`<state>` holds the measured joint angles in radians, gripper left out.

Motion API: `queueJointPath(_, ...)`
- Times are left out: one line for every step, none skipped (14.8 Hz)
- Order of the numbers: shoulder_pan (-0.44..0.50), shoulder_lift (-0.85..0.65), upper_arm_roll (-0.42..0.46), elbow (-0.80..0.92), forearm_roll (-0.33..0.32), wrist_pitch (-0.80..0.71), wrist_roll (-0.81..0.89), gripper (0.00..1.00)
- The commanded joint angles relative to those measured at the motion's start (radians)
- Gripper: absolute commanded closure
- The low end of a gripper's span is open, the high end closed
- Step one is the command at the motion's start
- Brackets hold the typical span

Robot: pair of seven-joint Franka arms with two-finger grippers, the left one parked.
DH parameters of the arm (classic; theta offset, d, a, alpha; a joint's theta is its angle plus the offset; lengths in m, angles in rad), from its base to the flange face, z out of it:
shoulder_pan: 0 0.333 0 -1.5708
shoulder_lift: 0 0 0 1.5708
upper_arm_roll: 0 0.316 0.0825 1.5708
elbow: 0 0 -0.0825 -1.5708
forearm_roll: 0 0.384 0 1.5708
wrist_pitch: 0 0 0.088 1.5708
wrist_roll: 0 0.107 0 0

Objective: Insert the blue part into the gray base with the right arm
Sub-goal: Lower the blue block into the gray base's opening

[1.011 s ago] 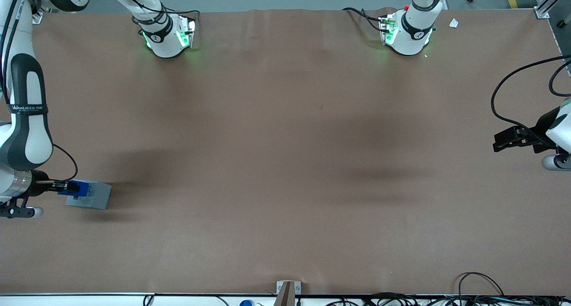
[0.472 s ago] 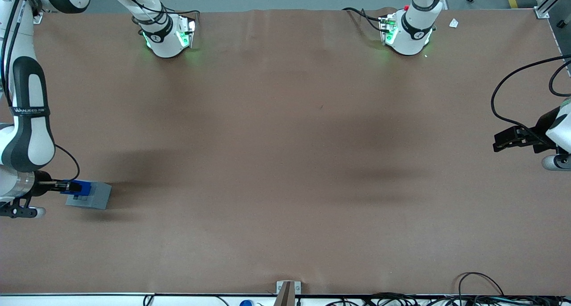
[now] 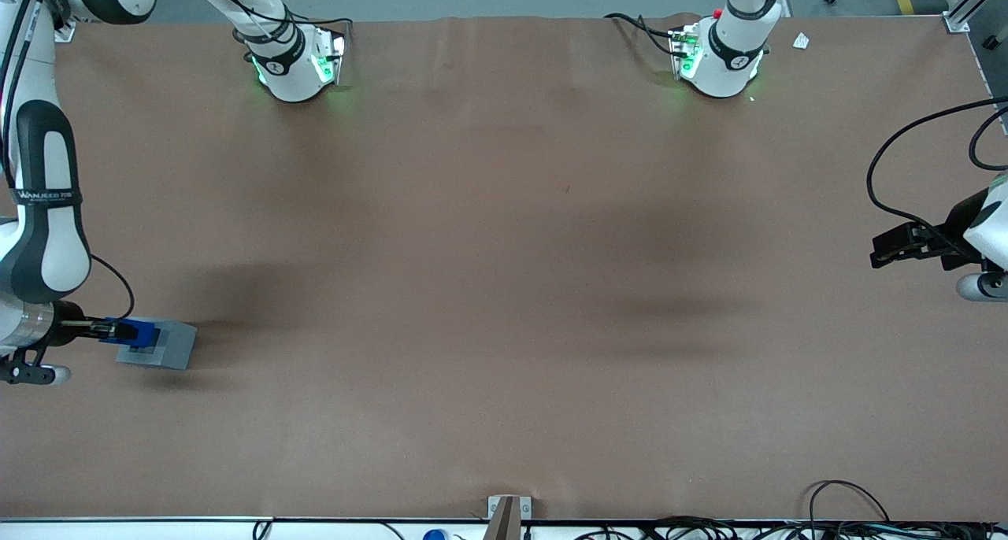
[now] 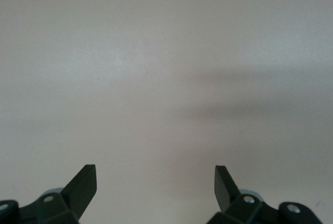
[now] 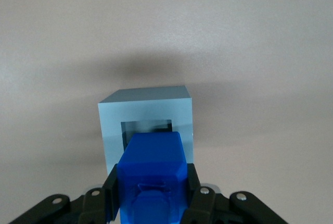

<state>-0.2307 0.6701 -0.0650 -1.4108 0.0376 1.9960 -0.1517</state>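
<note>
Insertion time at the working arm's end of the table, and the right arm (image 3: 43,209) is reaching low with its gripper (image 3: 118,333) hovering right at the gray base (image 3: 161,346). Its fingers (image 5: 193,185) are clamping the blue part (image 5: 151,174) from both sides, squeezing it firmly between them. From the wrist camera, that blue block is hanging just above the base's top face, and its leading end is overlapping the nearer edge of the square socket (image 5: 147,130) rather than sitting squarely over it. Part of the socket is showing open past the blue nose, so I'm judging the part is not yet seated.

Here's the danger: the fit is looking tight, with the block nearly as wide as the opening. If the arm is pushing down while the part is offset, a blue corner could be catching on the socket rim and jamming. The base is sitting loose on the brown table cover (image 3: 504,288), so a skewed push might be shoving or tipping it. A tilted part could also be twisting in the grip.
</note>
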Motion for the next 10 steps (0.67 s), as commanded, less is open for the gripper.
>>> queueJointPath(-0.004,0.005,0.011,-0.007,0.012,0.014,0.038,0.99)
queueJointPath(-0.004,0.005,0.011,-0.007,0.01,0.014,0.037,0.99)
queueJointPath(-0.002,0.003,0.01,-0.007,0.005,0.014,0.037,0.99)
queueJointPath(-0.001,0.003,0.011,-0.007,-0.001,0.014,0.037,0.99)
queueJointPath(0.002,0.003,0.011,-0.007,-0.004,0.014,0.037,0.99)
queueJointPath(0.004,0.003,0.01,-0.007,-0.005,0.014,0.034,0.99)
queueJointPath(0.004,0.003,0.011,-0.007,-0.007,0.012,0.029,1.0)
queueJointPath(0.004,0.003,0.01,-0.007,-0.007,0.012,0.024,1.0)
queueJointPath(0.004,0.003,0.01,-0.007,-0.007,0.012,0.023,1.0)
queueJointPath(0.004,0.003,0.011,-0.007,-0.008,0.012,0.02,1.0)
